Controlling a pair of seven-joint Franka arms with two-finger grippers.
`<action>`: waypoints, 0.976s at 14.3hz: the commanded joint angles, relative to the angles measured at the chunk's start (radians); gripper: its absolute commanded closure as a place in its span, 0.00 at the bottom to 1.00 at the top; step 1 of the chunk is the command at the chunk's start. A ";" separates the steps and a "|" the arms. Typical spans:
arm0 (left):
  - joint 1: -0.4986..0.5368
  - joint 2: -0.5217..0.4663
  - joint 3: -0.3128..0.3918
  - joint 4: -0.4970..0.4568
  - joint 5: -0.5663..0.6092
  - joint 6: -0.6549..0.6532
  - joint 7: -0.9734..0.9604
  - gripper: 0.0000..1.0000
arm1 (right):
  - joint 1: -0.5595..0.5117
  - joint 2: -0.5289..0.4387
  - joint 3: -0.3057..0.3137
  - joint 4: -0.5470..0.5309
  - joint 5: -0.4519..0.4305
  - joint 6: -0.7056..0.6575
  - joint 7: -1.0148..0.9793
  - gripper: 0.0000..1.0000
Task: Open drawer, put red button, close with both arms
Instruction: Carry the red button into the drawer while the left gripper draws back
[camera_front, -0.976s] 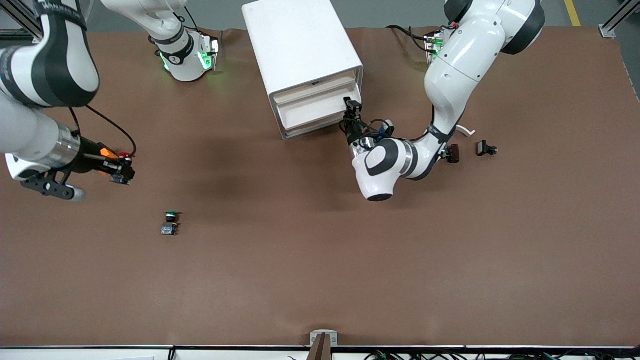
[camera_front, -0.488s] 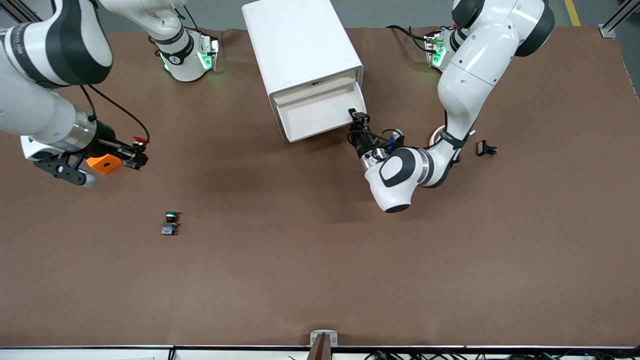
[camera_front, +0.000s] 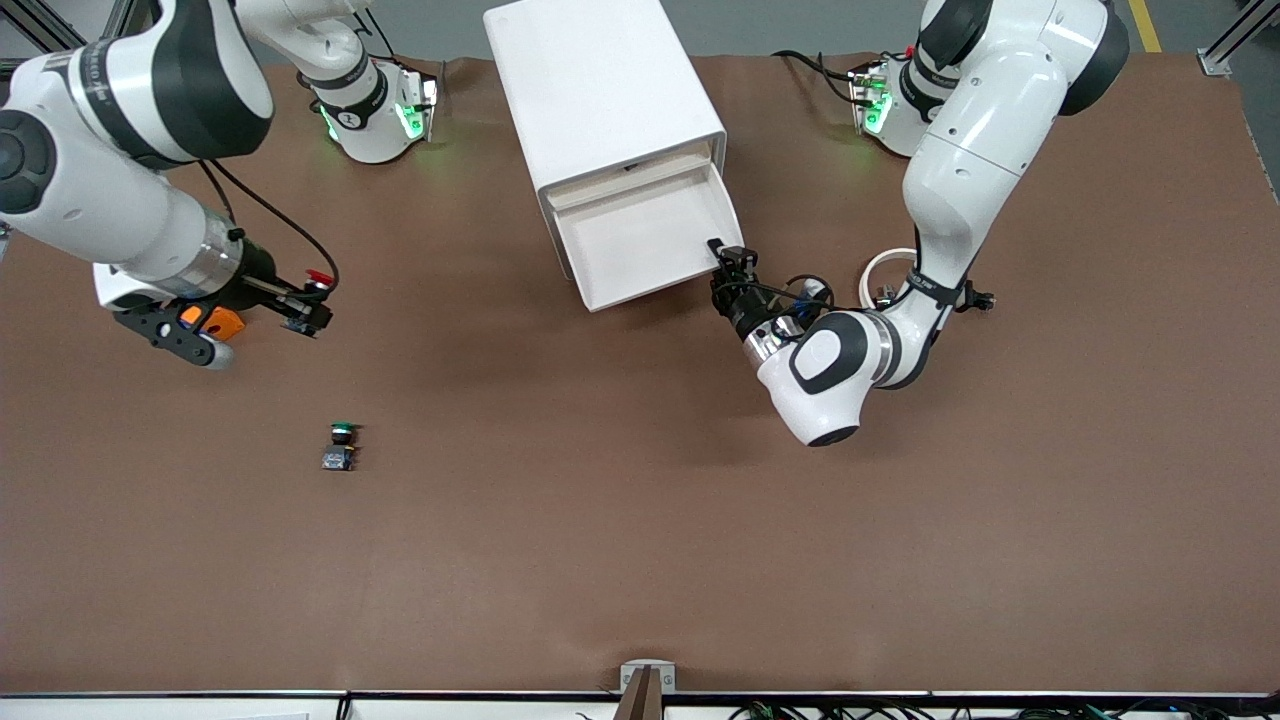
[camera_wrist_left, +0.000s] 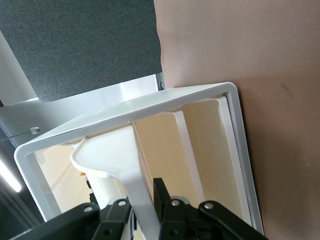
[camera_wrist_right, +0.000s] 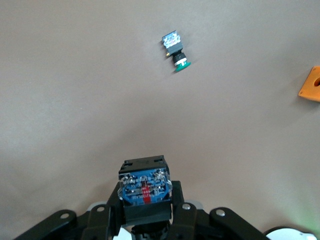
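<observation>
No readable writing on the white drawer cabinet (camera_front: 605, 95); the only mark is a round badge on a joint of the right arm, too small to read. Both bases show green lights.

Landmark: the cabinet, at the robots' edge of the table (camera_front: 640, 560). Its top drawer (camera_front: 650, 240) is pulled out toward the front camera, tray bare. The left gripper (camera_front: 728, 262) is at the drawer's front corner, toward the left arm's end; in the left wrist view the fingers (camera_wrist_left: 117, 217) sit narrow around the white handle (camera_wrist_left: 135, 192).

The right gripper (camera_front: 305, 305) hangs over bare table, toward the right arm's end from the cabinet, jaws clamped on the red button (camera_front: 318, 277); the right wrist view shows its bluish underside (camera_wrist_right: 144, 187) between the fingers. An orange block (camera_front: 225, 322) lies under that wrist.

The green button (camera_front: 341, 446) lies on its side, nearer the front camera than the cabinet and well apart from it. A white ring (camera_front: 888, 272) and a small black part (camera_front: 975, 297) lie toward the left arm's end, partly hidden by the left arm (camera_front: 960, 150).

Open room: wide bare brown surface from the drawer front down to the front camera's edge, between both arms.
</observation>
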 joint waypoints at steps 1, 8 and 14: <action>0.002 0.018 -0.002 0.021 -0.029 -0.002 0.011 0.80 | 0.073 -0.005 -0.006 -0.018 0.001 0.022 0.105 1.00; 0.017 0.013 -0.002 0.025 -0.024 0.015 0.035 0.00 | 0.268 0.010 -0.005 -0.014 0.014 0.080 0.404 1.00; 0.058 0.009 -0.002 0.070 -0.013 0.014 0.236 0.00 | 0.456 0.097 -0.006 0.049 0.014 0.135 0.716 1.00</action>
